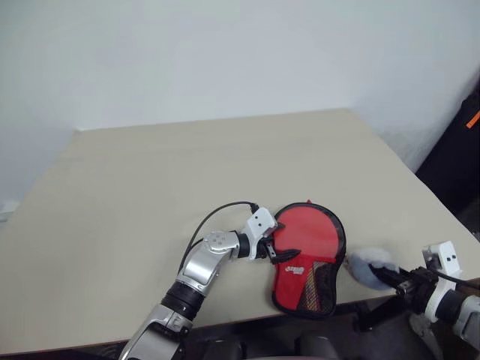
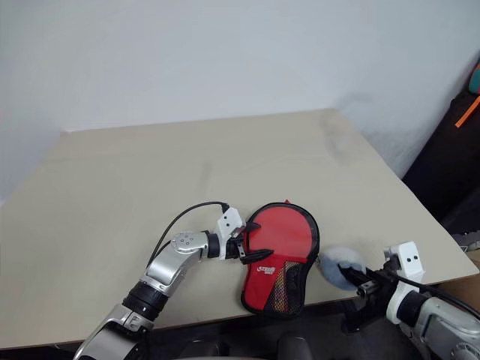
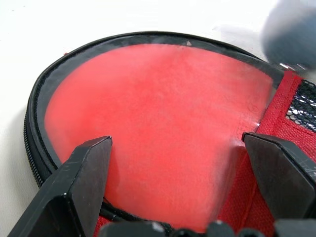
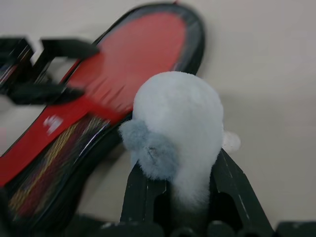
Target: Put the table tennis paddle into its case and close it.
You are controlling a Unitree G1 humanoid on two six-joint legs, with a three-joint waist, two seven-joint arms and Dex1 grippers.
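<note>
Two grippers matter here, and you should read them separately. Your left gripper [image 1: 279,253] has its jaws spread wide and rests on the clear side of the case [image 1: 309,259], at the case's 9 o'clock edge; in the left wrist view one finger [image 3: 74,190] sits on either side of the red face showing through the plastic. Your right gripper [image 2: 358,283] is pinched shut on a grey-white fuzzy ball [image 2: 337,266], which hangs just beside the case at its 3 o'clock side, near the table's [image 1: 187,172] front edge.

As for the task's things, the table tennis paddle [image 3: 158,128] appears to lie inside the case already, its red rubber filling the round part. The case sits flat near the front edge, narrow end toward you.

By my reading, you are at the closing step. I cannot tell how far the zip is drawn. Next you need the left gripper to steady the case while the right works the closure around the rim.
</note>
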